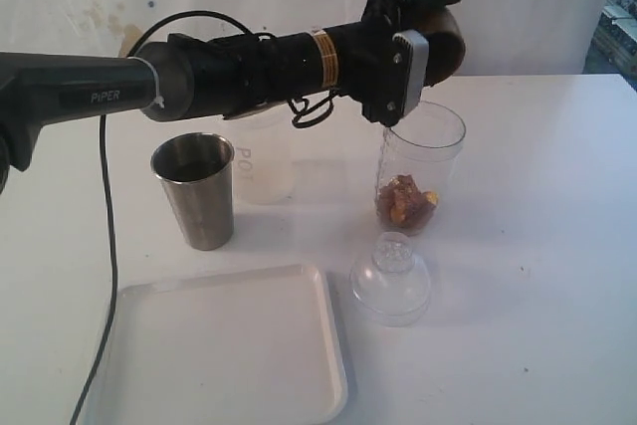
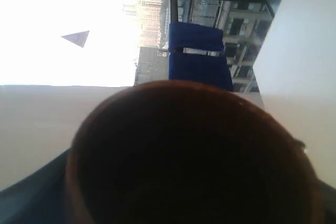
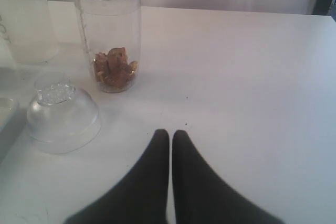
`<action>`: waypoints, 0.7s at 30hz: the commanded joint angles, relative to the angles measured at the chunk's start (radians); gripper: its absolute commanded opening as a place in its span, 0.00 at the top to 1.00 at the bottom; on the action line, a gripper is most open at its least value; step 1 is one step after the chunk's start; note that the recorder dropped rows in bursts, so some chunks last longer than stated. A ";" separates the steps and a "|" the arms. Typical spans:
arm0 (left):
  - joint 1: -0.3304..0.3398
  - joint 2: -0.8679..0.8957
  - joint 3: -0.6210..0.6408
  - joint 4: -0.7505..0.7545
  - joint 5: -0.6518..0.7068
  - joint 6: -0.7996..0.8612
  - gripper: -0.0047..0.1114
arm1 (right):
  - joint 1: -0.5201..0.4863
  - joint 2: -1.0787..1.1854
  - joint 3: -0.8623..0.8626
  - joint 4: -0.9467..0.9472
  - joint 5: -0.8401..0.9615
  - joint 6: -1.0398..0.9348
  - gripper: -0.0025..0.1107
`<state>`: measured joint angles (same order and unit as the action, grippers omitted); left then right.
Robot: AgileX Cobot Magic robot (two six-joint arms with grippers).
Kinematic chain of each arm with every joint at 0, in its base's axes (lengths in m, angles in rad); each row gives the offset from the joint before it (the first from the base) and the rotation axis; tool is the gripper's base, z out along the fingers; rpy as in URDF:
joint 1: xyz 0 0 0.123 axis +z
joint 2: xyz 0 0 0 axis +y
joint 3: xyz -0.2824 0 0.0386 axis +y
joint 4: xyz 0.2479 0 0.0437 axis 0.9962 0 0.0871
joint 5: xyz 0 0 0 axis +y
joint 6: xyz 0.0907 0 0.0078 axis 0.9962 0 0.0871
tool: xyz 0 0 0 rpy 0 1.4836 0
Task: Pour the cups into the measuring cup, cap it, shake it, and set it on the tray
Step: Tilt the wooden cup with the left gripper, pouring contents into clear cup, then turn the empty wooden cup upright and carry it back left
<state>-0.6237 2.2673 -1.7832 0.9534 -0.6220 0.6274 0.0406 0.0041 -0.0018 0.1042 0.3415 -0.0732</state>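
My left gripper (image 1: 423, 22) is shut on the brown wooden cup (image 1: 446, 42), held tipped on its side just above the measuring cup (image 1: 422, 168). That clear cylinder stands upright with brown pieces (image 1: 406, 202) in its bottom. The wooden cup (image 2: 194, 156) fills the lower middle of the left wrist view, its inside dark. The domed lid (image 1: 391, 277) lies on the table in front of the measuring cup. The steel tumbler (image 1: 197, 189) and the frosted cup (image 1: 263, 161) stand to the left; the white tray (image 1: 224, 345) lies at the front. My right gripper (image 3: 171, 134) is shut and empty, well above the table near the measuring cup (image 3: 109, 35) and lid (image 3: 63, 114).
The left arm (image 1: 249, 72) stretches across the table's left half, with a black cable (image 1: 107, 246) hanging down beside the tray. The frosted cup (image 3: 26, 19) also shows in the right wrist view. The right arm is out of the exterior view.
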 commanded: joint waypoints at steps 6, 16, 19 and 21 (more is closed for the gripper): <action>-0.003 -0.010 -0.011 -0.064 -0.058 -0.197 0.96 | -0.002 -0.004 0.002 0.000 -0.006 -0.002 0.96; -0.006 -0.011 -0.011 -0.349 -0.063 -0.265 0.96 | -0.002 -0.004 0.002 0.000 -0.006 -0.002 0.96; -0.006 -0.016 -0.011 -0.460 -0.058 -0.317 0.96 | -0.002 -0.004 0.002 0.000 -0.006 -0.002 0.96; -0.006 -0.025 -0.011 -0.488 -0.058 -0.452 0.96 | -0.002 -0.004 0.002 0.000 -0.006 -0.002 0.96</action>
<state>-0.6284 2.2673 -1.7832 0.5538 -0.6670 0.3178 0.0406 0.0041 -0.0018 0.1042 0.3415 -0.0732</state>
